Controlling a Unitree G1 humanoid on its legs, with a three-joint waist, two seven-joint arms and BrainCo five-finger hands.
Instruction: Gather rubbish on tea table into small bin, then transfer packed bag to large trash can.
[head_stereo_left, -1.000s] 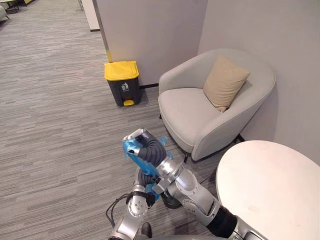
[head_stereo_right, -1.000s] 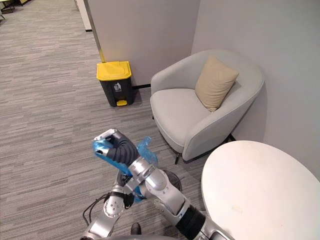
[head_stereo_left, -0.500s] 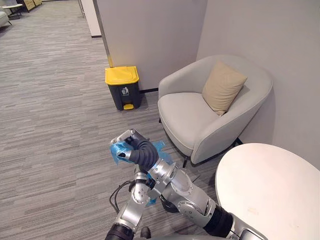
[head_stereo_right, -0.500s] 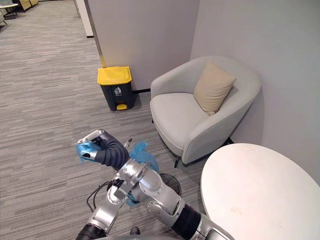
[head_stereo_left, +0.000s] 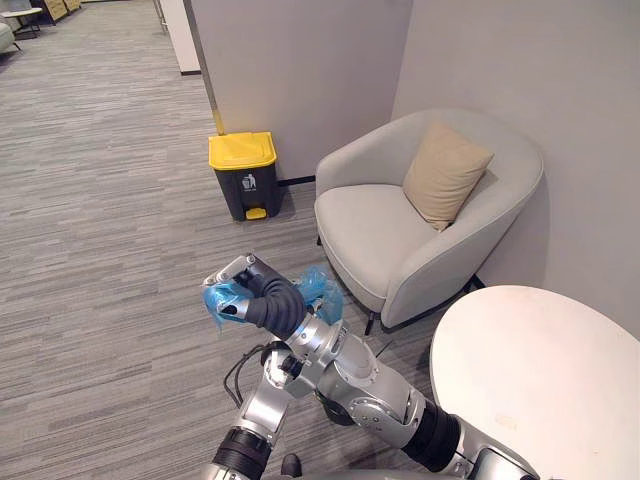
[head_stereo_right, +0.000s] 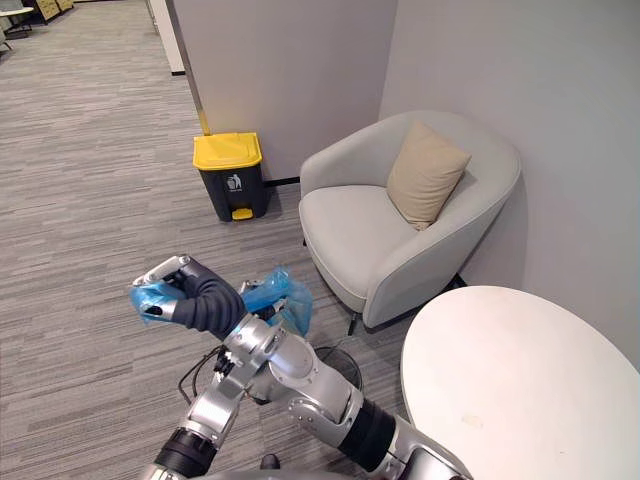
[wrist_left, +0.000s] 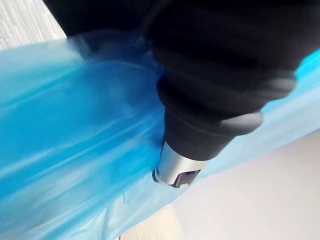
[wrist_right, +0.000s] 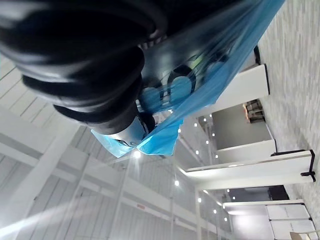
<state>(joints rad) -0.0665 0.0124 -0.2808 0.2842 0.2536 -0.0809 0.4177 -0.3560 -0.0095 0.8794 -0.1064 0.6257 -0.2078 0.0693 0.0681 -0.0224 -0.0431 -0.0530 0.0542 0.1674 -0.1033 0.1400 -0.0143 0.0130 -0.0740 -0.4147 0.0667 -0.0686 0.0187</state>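
head views: the right hand (head_stereo_left: 250, 298) is raised over grey striped carpet (head_stereo_left: 100, 250), its fingers (head_stereo_left: 228, 292) curled tight on a bunched blue bag (head_stereo_left: 320, 290), which trails back beside the wrist. open carpet runs from the hand to the large trash can (head_stereo_left: 245, 172), which stands against the wall (head_stereo_left: 300, 70) by a corner edge. the can has a yellow lid, a dark body, a yellow pedal and a small white pictogram on its front; any lettering is too small to read. just beside the can is a grey armchair (head_stereo_left: 400, 225) with a tan cushion (head_stereo_left: 445, 172). the round white surface (head_stereo_left: 540, 370) sits close to the chair's front edge.

left wrist view: the left hand (wrist_left: 215, 100) shows as a dark ribbed cover pressed against stretched blue plastic; i cannot tell how its fingers are set.

right wrist view: blue film drapes over the curled fingers, which show dimly through it.
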